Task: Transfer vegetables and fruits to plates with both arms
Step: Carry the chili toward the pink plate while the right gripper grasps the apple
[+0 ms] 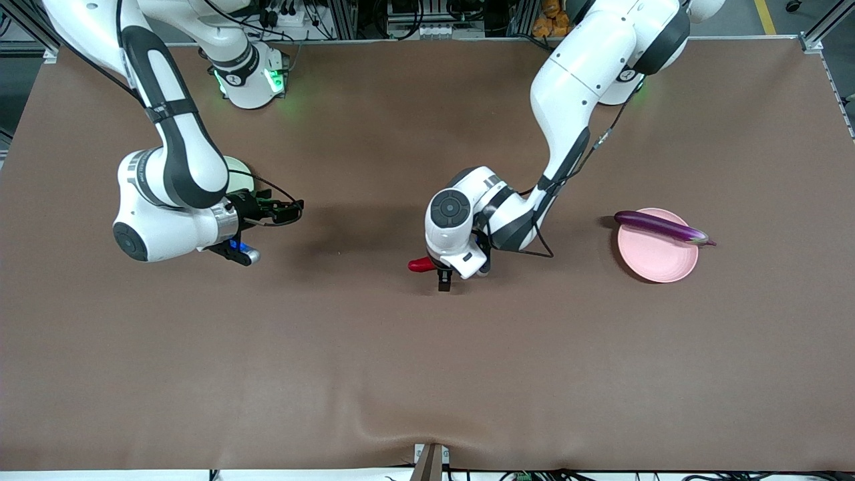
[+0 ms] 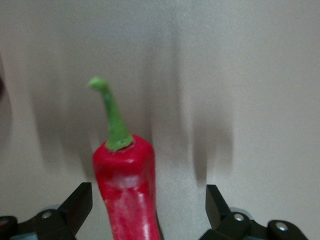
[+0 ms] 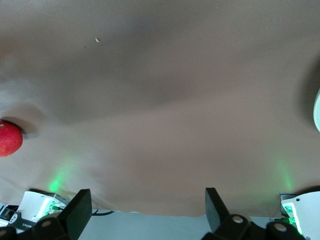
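Note:
The red chili pepper (image 1: pixel 421 265) lies mid-table, its green stem clear in the left wrist view (image 2: pixel 125 185). My left gripper (image 1: pixel 444 282) is low over it and open, with the chili between the fingers (image 2: pixel 80 205) and a gap on each side. The purple eggplant (image 1: pixel 661 228) lies across the rim of the pink plate (image 1: pixel 658 260) toward the left arm's end. The pale green plate (image 1: pixel 239 168) is mostly hidden by the right arm. My right gripper (image 1: pixel 297 210) is open and empty, held tilted above the table beside that plate. The red fruit (image 3: pixel 9 138) shows only in the right wrist view. The peach is hidden.
The brown table cover (image 1: pixel 374 374) is bare nearer the front camera. Both arm bases stand along the table's edge farthest from that camera, and their green lights show in the right wrist view (image 3: pixel 50 200).

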`<action>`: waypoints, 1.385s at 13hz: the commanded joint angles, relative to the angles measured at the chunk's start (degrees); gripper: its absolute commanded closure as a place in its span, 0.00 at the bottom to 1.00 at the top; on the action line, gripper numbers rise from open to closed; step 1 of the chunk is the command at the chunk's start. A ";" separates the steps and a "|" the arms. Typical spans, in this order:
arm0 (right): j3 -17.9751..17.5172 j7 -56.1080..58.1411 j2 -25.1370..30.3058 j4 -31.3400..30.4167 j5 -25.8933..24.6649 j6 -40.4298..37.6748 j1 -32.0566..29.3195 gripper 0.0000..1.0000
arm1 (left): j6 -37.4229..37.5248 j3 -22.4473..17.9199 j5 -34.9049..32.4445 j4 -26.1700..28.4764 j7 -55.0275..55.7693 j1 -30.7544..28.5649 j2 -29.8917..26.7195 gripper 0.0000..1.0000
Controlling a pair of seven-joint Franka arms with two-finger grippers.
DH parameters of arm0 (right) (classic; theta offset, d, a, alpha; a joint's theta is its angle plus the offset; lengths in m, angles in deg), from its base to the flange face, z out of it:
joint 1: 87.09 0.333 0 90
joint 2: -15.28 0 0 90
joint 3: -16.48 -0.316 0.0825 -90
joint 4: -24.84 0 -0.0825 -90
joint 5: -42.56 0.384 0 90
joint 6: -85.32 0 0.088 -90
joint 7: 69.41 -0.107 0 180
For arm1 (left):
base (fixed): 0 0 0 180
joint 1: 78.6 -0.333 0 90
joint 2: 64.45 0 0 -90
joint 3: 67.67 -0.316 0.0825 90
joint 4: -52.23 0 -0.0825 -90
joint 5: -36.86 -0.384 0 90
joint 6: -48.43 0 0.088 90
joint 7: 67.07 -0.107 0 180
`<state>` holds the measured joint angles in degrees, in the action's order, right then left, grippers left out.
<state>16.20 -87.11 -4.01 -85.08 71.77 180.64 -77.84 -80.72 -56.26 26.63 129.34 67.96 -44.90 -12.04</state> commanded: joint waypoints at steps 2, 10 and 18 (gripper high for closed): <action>0.46 -1.37 0.04 0.68 2.07 -0.66 0.77 0.00 | 2.06 -0.16 -0.15 0.06 1.37 0.23 -1.08 0.07; 0.46 -3.83 0.04 0.76 2.69 -0.57 1.91 0.00 | 3.11 -1.38 -0.41 -1.78 2.16 -1.00 -5.63 1.00; 0.55 -28.49 -0.57 1.03 14.81 15.12 18.32 0.00 | 12.60 -3.41 0.81 -1.43 -17.22 -17.04 -19.09 1.00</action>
<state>16.08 -108.70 -4.07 -84.63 84.07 191.26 -64.36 -70.22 -60.94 26.63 126.24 57.57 -55.95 -28.70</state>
